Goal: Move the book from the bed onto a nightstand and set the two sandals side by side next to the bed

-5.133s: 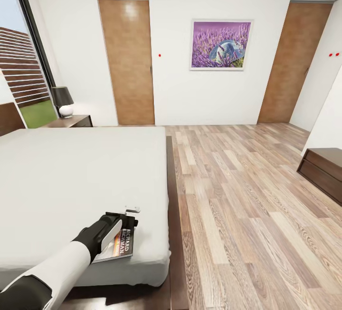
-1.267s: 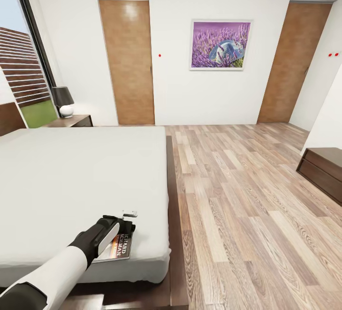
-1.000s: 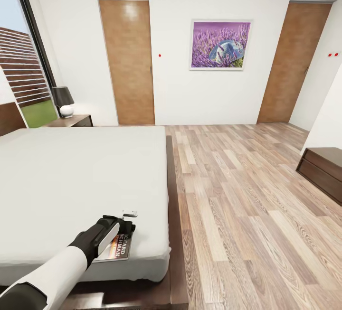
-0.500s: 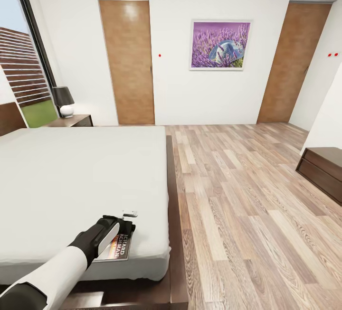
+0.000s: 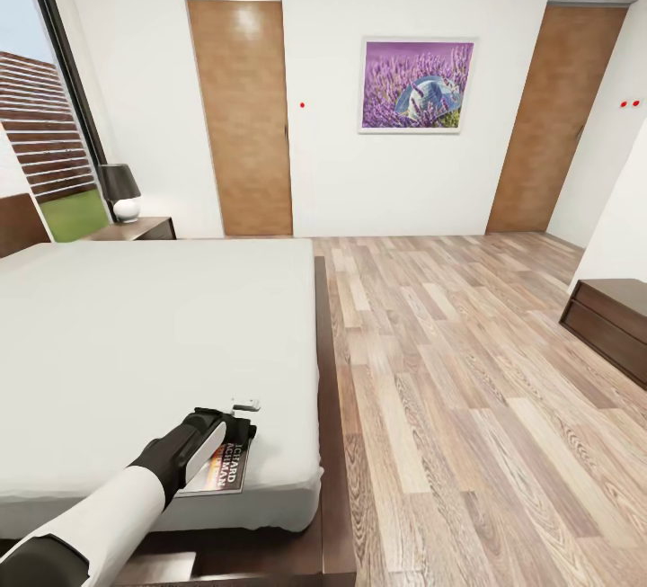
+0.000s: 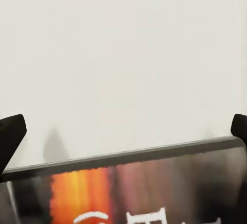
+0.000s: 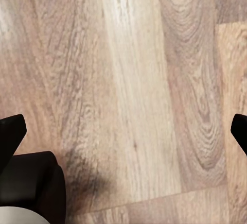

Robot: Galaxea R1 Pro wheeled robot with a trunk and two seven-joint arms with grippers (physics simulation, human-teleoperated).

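The book (image 5: 226, 470), dark with an orange picture and white lettering, lies flat on the light-grey mattress of the bed (image 5: 135, 344), near its front right corner. My left gripper (image 5: 237, 422) hovers right over the book's far end, partly hiding it. In the left wrist view the book (image 6: 128, 188) lies just beneath the open left gripper (image 6: 123, 131), with one black fingertip (image 6: 10, 131) at each side of the picture. My right gripper (image 7: 123, 131) is open over bare wood floor (image 7: 134, 80). A nightstand (image 5: 135, 229) stands beyond the bed. The sandals are out of view.
A black-shaded lamp (image 5: 119, 191) sits on the nightstand. Two brown doors (image 5: 241, 115) and a purple picture (image 5: 418, 85) line the far wall. A dark brown cabinet (image 5: 611, 326) stands at the right. Open wood floor (image 5: 449, 389) runs along the bed's right side.
Compared with five seconds ago, the left gripper sits slightly lower and further left in the picture. Nothing has moved in the last second.
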